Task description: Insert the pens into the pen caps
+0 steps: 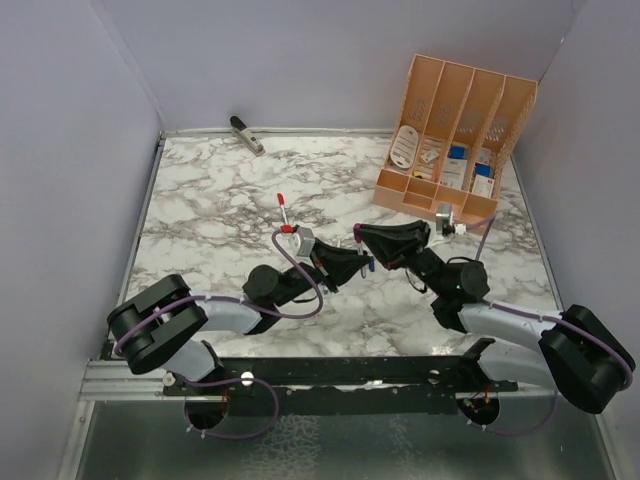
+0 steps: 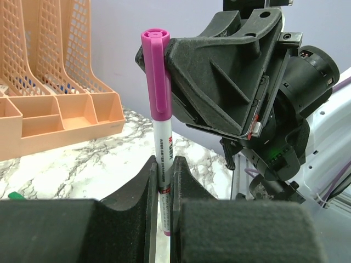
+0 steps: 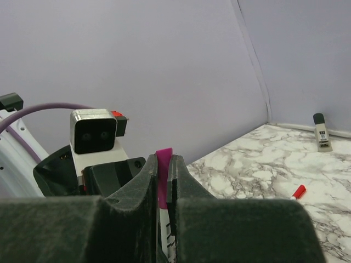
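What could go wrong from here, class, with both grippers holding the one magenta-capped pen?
1. The left gripper clamps the pen low on its barrel, so a push on the magenta cap might slide it through the jaws.
2. The right gripper pinches the cap; any sideways offset between arms could bend or twist the pen loose.

My left gripper (image 2: pixel 163 183) clamps the lower barrel of a white pen (image 2: pixel 163 145), which stands upright between its black pads. A magenta cap (image 2: pixel 155 71) sits over the pen's top, pinched by my right gripper (image 2: pixel 169 76) reaching in from the right. Behind, at left, an orange organiser (image 2: pixel 60 109) stands on the marble table (image 2: pixel 98 164).
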Robot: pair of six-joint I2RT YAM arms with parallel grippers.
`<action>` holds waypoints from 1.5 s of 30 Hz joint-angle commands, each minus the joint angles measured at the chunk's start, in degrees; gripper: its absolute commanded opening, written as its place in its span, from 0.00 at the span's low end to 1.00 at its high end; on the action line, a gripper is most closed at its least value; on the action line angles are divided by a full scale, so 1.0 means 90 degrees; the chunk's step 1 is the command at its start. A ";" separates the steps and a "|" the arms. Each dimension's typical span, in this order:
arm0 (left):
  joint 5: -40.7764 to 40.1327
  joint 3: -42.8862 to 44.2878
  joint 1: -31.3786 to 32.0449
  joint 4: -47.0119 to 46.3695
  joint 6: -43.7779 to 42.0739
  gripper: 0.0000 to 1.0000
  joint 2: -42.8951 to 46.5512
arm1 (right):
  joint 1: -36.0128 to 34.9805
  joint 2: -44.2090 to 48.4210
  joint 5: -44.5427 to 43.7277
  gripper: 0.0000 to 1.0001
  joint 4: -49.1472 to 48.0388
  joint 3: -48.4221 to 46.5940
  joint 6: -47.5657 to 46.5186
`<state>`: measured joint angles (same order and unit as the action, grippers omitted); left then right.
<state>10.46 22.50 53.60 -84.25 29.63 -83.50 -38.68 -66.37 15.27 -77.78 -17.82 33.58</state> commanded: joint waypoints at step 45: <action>-0.0847 0.4666 -0.3222 0.7889 -0.0082 0.17 -0.3214 | 0.0010 0.1990 -0.1874 0.68 0.3899 -0.0079 -0.0853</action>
<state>5.02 63.48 24.67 -14.48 27.94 -111.55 -38.63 -48.53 -0.99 -41.95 -19.92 24.99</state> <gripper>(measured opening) 0.147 0.682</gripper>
